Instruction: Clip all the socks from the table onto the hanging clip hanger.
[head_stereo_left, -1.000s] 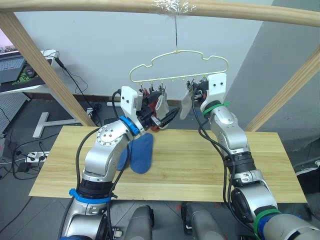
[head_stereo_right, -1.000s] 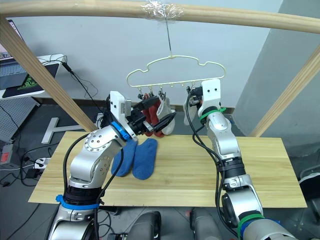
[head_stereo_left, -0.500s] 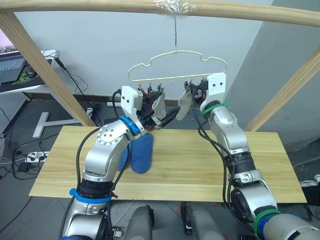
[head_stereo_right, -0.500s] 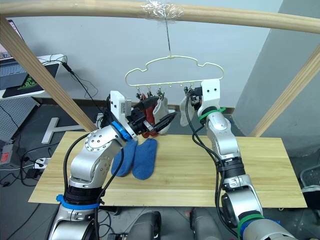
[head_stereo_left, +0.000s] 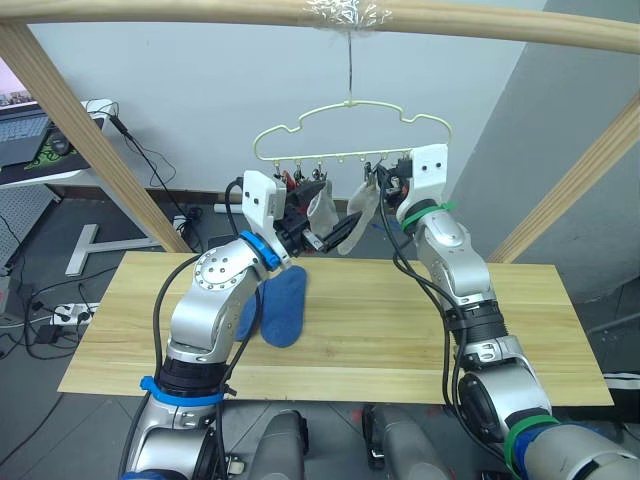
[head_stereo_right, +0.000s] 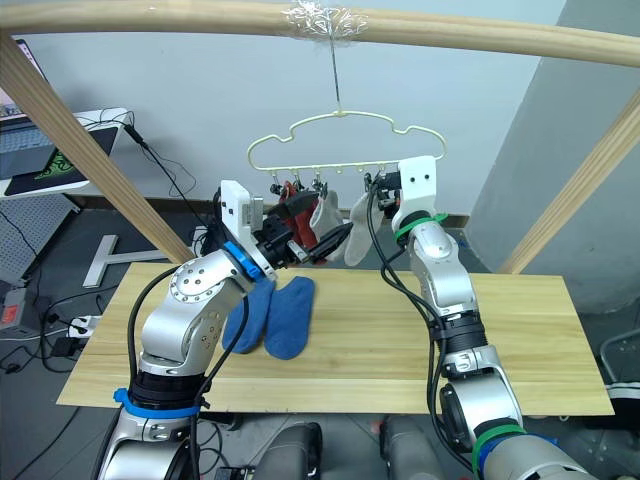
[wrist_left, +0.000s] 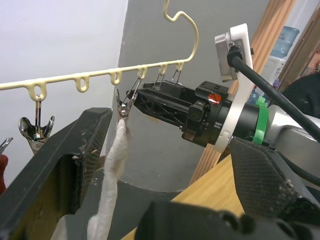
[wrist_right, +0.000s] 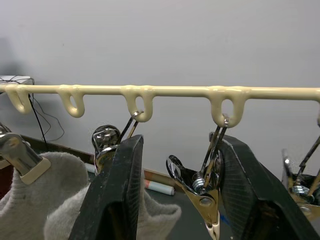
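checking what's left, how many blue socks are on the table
2: one blue sock lies flat by the left arm, the other blue sock beside it, partly hidden behind that arm. Both on the table.

Hanger (head_stereo_left: 352, 130) hanging above table's (head_stereo_left: 400, 330) far edge, four socks (head_stereo_left: 330, 215) clipped on it, two socks (head_stereo_left: 278, 308) on table's left

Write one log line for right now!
grey sock on clip hanger | blue socks on table | left tool open | right tool open

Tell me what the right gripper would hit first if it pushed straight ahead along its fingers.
Likely the empty metal clip hanging between the right gripper's open fingers, under the clip hanger's bar; depth is unclear.
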